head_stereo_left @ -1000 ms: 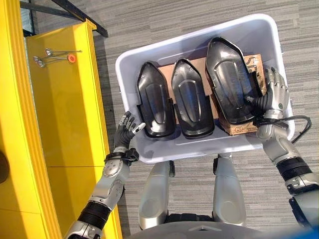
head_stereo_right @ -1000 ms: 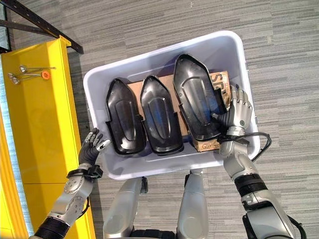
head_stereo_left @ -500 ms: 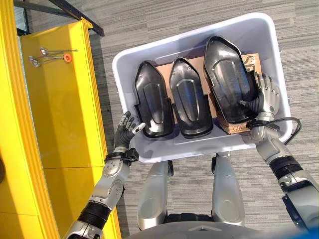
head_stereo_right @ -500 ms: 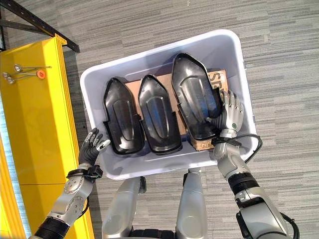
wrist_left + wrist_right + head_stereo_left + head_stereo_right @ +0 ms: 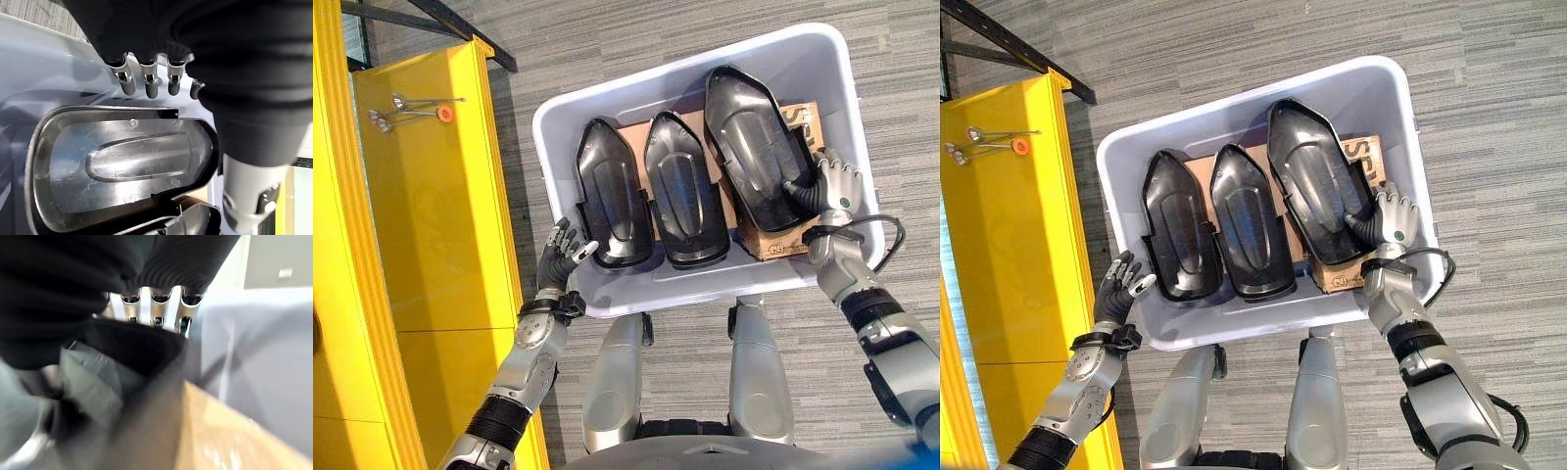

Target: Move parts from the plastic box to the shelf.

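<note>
A pale plastic box (image 5: 697, 283) stands on the floor and holds three black moulded parts side by side. The left part (image 5: 612, 201) and the middle part (image 5: 680, 196) lie flat. The right part (image 5: 749, 147), the largest, rests on a cardboard carton (image 5: 775, 238). My right hand (image 5: 830, 183) is curled round that part's near right edge; in the right wrist view its fingers (image 5: 156, 308) hook over the black rim (image 5: 132, 347). My left hand (image 5: 563, 259) is open at the box's near left corner, its fingers (image 5: 146, 83) beside the left part (image 5: 117, 166).
A yellow shelf (image 5: 431, 196) stands to the left of the box, with metal pins and an orange disc (image 5: 446, 114) on its far end. A dark metal bar (image 5: 460, 24) crosses the floor beyond it. Grey carpet surrounds the box.
My right hand has moved down a little and begun to close on the right part's edge. That part has shifted a little to the far left. The left hand has stayed put.
</note>
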Controlling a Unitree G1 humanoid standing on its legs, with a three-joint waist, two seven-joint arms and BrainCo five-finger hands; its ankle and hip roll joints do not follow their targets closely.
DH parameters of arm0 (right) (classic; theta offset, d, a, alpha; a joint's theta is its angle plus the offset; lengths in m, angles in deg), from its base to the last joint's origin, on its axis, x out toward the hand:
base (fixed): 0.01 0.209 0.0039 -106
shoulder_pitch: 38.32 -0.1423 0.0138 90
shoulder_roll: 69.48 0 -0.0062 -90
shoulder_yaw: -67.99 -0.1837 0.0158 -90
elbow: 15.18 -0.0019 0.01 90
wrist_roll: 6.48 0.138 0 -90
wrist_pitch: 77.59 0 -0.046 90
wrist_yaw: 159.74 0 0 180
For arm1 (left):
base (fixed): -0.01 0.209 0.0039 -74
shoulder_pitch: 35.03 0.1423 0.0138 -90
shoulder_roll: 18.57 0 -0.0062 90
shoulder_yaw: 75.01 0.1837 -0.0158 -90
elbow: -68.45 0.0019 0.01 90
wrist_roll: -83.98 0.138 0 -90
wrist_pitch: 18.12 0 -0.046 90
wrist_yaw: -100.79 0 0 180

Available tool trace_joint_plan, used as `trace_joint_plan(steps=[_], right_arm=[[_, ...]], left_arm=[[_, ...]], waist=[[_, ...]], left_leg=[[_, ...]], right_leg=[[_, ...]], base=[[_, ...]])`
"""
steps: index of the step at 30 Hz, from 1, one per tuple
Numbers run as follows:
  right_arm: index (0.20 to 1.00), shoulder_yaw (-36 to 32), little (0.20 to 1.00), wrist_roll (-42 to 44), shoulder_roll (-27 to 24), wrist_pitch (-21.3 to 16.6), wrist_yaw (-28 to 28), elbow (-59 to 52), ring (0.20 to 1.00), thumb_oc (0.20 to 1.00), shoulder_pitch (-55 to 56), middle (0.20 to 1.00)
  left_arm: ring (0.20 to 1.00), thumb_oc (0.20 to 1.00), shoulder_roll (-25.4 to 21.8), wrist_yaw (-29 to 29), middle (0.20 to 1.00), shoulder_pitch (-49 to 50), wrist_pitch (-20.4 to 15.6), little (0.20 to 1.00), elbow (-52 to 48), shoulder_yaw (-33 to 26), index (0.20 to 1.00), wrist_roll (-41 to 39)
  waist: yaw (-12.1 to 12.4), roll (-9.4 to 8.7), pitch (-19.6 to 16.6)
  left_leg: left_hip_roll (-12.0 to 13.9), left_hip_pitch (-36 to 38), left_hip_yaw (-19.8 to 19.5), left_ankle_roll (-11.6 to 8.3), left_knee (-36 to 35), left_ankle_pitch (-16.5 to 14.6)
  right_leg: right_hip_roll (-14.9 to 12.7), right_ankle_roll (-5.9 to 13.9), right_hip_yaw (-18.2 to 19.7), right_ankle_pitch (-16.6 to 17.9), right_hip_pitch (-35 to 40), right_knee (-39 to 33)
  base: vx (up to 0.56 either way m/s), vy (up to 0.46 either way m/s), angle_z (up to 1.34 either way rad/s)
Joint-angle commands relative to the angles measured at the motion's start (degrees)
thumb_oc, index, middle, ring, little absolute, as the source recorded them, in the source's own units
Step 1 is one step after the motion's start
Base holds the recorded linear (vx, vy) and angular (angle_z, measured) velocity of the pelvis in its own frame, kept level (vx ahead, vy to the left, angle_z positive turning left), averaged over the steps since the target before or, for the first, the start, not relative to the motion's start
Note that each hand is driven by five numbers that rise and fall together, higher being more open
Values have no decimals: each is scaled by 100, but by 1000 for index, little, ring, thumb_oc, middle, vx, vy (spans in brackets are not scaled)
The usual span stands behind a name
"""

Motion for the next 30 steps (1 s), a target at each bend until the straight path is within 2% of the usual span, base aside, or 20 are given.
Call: trace_joint_plan(steps=[1,13,15,17,19,22,24,27,28,30], right_arm=[[200,296,200,128,49,271,-496,513,200,200,431,200],[200,229,200,149,61,240,-431,221,200,200,586,200],[200,-169,200,841,145,-27,-201,-230,200,200,784,200],[200,-231,200,926,146,-76,-144,-373,200,200,837,200],[200,-619,200,1176,89,-348,135,-1285,200,200,1121,200],[200,-900,200,1309,112,-578,310,-1980,200,200,1333,200],[200,-951,200,1352,130,-627,320,-2124,200,200,1395,200],[200,-1161,200,1648,226,-1095,199,-3162,200,200,1762,200],[200,-1161,200,1647,227,-1094,199,-3163,200,200,1763,200],[200,-1204,200,1915,296,-1401,70,-3664,200,200,1957,200]], left_arm=[[1000,1000,-316,8,1000,169,-230,1000,-166,-53,1000,124],[1000,1000,-301,-40,1000,96,-224,1000,-171,-43,1000,182],[1000,1000,-276,-118,1000,87,-206,1000,-172,-68,1000,172],[1000,1000,-271,-138,1000,90,-193,1000,-170,-69,1000,171],[1000,1000,-278,-209,1000,122,-173,1000,-234,-123,1000,201],[1000,1000,-294,-226,1000,185,-161,1000,-330,-142,1000,238],[1000,1000,-299,-229,1000,192,-147,1000,-358,-143,1000,235],[1000,1000,-305,-230,1000,280,-77,1000,-382,-146,1000,257],[1000,1000,-305,-230,1000,280,-77,1000,-382,-146,1000,257],[1000,1000,-329,-237,1000,356,-45,1000,-454,-176,1000,252]], waist=[[146,-201,-5],[124,-262,-5],[96,-298,-5],[91,-307,-5],[58,-352,-24],[29,-394,-70],[27,-414,-95],[-9,-524,-189],[-10,-525,-195],[-23,-585,-254]], left_leg=[[191,-76,-148,-141,953,-723],[186,-49,-141,-146,986,-754],[200,-20,-136,-139,989,-756],[206,-11,-138,-137,989,-757],[232,65,-152,-135,974,-773],[255,140,-160,-142,952,-779],[254,145,-156,-141,932,-754],[309,298,-153,-161,900,-768],[307,293,-153,-160,897,-765],[355,428,-165,-174,899,-805]], right_leg=[[-372,65,-184,-168,-138,516],[-369,64,-210,-199,-57,503],[-360,65,-206,-204,-26,501],[-358,64,-208,-207,-12,498],[-357,69,-225,-224,69,478],[-343,72,-221,-237,137,457],[-349,74,-215,-217,143,438],[-335,78,-247,-246,287,425],[-337,79,-247,-244,283,423],[-310,78,-270,-293,425,419]], base=[[4,2,4],[1,0,1],[0,0,0],[0,0,0],[0,0,0],[0,0,0],[0,0,0],[4,3,-1],[21,-1,-4],[14,-3,-2]])
